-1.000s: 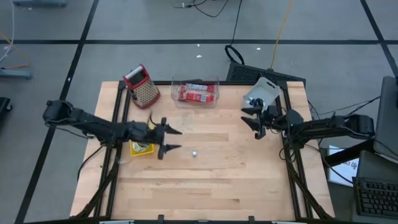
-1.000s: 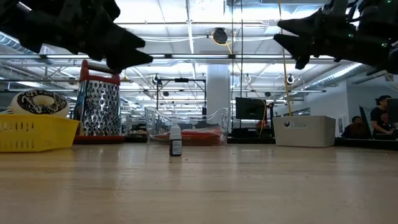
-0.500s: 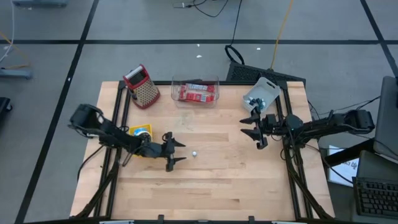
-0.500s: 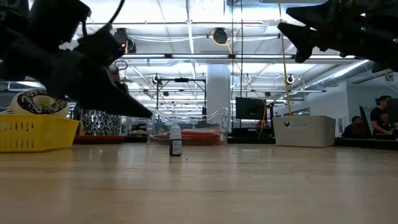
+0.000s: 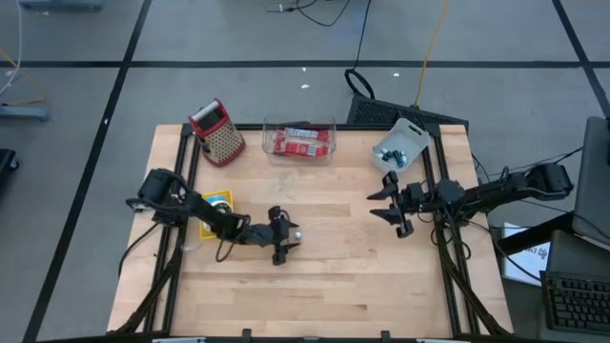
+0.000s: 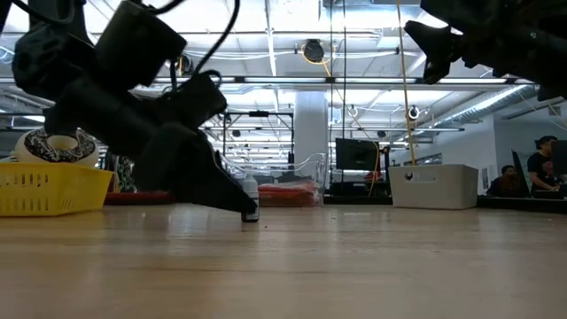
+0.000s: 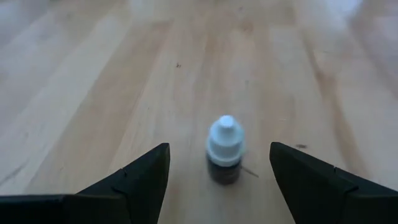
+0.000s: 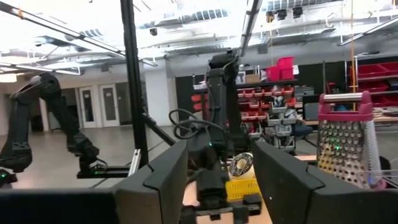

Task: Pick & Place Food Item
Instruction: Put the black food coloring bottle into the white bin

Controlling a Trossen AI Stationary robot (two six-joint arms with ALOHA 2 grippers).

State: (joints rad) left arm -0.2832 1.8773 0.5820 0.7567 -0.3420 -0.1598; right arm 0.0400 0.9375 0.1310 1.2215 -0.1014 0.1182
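Note:
A small dark bottle with a white cap [image 7: 224, 152] stands upright on the wooden table [image 5: 334, 286], near its middle [image 5: 298, 232]. My left gripper [image 5: 288, 236] is low over the table at the bottle's left and open. Its fingers [image 7: 134, 180] stand on either side of the bottle, a little short of it and touching nothing. In the low view the left gripper [image 6: 237, 202] hides only an edge of the bottle [image 6: 252, 206]. My right gripper [image 5: 387, 211] hangs open, high above the table's right part [image 6: 434, 44], with nothing between its fingers [image 8: 221, 180].
A yellow basket [image 5: 215, 202] with a ring-shaped pastry [image 6: 55, 146] sits behind the left arm. At the far edge stand a metal grater with a red top [image 5: 217, 133], a clear tub holding a red pack [image 5: 300, 141] and a white bin [image 5: 400, 148]. People show in the room beyond [image 6: 540, 168].
My left gripper has come down and gone toward the table's right and near side, tipping its fingers downward, until it stands low at the bottle with a finger on either side. My right gripper has swung a little toward the near edge. The bottle has kept still.

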